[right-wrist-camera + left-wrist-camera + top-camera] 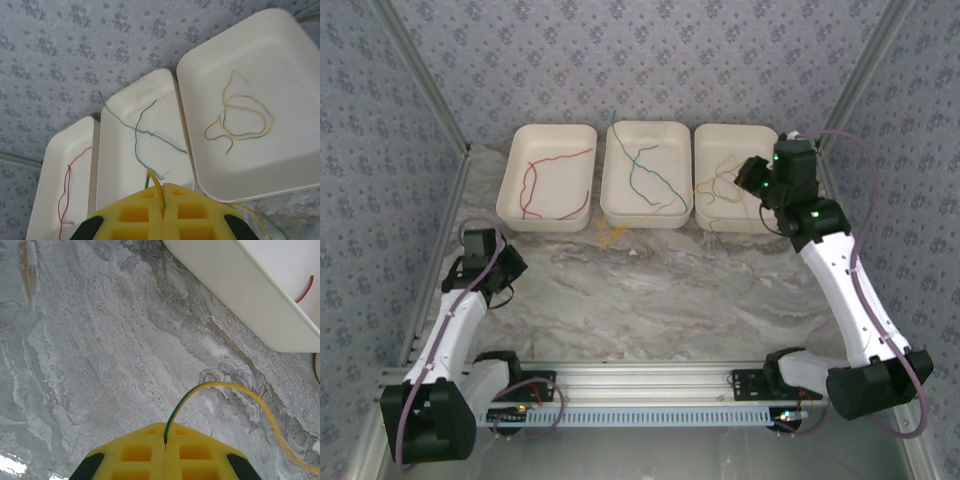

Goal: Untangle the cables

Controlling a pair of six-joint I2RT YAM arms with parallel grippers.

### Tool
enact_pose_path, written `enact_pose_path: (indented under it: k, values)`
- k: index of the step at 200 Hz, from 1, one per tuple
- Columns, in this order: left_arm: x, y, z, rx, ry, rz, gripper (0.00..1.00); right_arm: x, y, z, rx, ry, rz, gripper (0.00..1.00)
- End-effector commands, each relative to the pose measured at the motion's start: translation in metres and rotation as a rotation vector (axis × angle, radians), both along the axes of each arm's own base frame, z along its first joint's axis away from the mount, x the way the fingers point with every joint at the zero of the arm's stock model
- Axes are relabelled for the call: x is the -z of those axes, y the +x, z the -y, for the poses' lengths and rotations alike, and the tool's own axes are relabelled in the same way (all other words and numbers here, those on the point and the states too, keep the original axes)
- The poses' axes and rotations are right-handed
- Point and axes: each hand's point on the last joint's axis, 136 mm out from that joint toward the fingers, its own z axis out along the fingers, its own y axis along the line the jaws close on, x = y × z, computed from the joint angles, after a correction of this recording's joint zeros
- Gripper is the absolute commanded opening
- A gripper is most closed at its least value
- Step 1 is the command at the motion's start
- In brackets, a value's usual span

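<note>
Three white trays stand in a row at the far side of the marbled surface (pixel 650 290), each holding thin cables. At the left the left gripper (pixel 506 272) sits low over the surface, near the left tray's front corner. In the left wrist view its (pixel 165 434) jaws are pressed together on a yellow-green strand (pixel 220 386), green where it leaves the yellow pads. It arcs up and turns yellow as it runs off to the right over the surface (pixel 100 365).

The left tray (pixel 515 205) holds the red cable (pixel 535 175), a wavy loop lying inside it. The middle tray (pixel 610 205) holds the green cables (pixel 645 170), with one end reaching over the far rim. Just in front of this tray a faint yellowish tangle (pixel 612 235) lies on the surface.

The right tray (pixel 705 215) holds the yellow cables (pixel 720 185), loosely looped together. The right gripper (pixel 750 176) hangs above this tray. In the right wrist view its (pixel 162 194) jaws are clamped on a yellow strand (pixel 156 180) that curls up between the pads. Beyond them in that view lie the red cable (pixel 65 195), the green cables (pixel 137 135) and the yellow cables (pixel 240 120), each in its own tray.
</note>
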Motion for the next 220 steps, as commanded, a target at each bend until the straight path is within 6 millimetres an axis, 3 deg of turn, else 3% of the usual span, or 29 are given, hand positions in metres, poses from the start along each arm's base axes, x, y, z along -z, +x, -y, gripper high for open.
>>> enact_pose_path:
  k: [1, 42, 73, 106, 125, 147, 167, 200, 220]
  values:
    - [-0.001, 0.001, -0.005, -0.015, 0.017, 0.002, 0.00, -0.023, -0.014, 0.017, -0.008, 0.007, 0.021, 0.00]
    - [-0.005, -0.003, -0.028, -0.080, 0.041, -0.015, 0.00, -0.045, -0.022, 0.065, 0.082, 0.046, 0.055, 0.00]
    - [-0.007, -0.003, -0.043, -0.127, 0.046, -0.024, 0.00, -0.058, -0.025, 0.071, 0.098, 0.050, 0.078, 0.00]
    - [-0.009, -0.011, -0.074, -0.239, -0.002, -0.029, 0.00, -0.065, -0.035, 0.095, 0.166, 0.078, 0.091, 0.00]
    - [-0.017, 0.002, -0.066, -0.202, -0.045, 0.022, 0.00, -0.075, -0.037, 0.097, 0.165, 0.103, 0.127, 0.00]
    - [-0.021, 0.003, -0.068, -0.211, -0.017, 0.000, 0.00, -0.075, -0.038, 0.094, 0.165, 0.104, 0.123, 0.00]
    - [-0.030, 0.014, -0.045, -0.140, -0.048, 0.049, 0.00, -0.080, -0.036, 0.076, 0.104, 0.114, 0.144, 0.00]
    - [-0.064, 0.035, 0.051, 0.142, -0.102, 0.192, 0.00, -0.087, -0.041, 0.013, -0.081, 0.021, 0.150, 0.00]
    - [-0.077, 0.036, 0.085, 0.213, -0.120, 0.208, 0.00, -0.093, -0.045, 0.005, -0.106, 0.017, 0.162, 0.00]
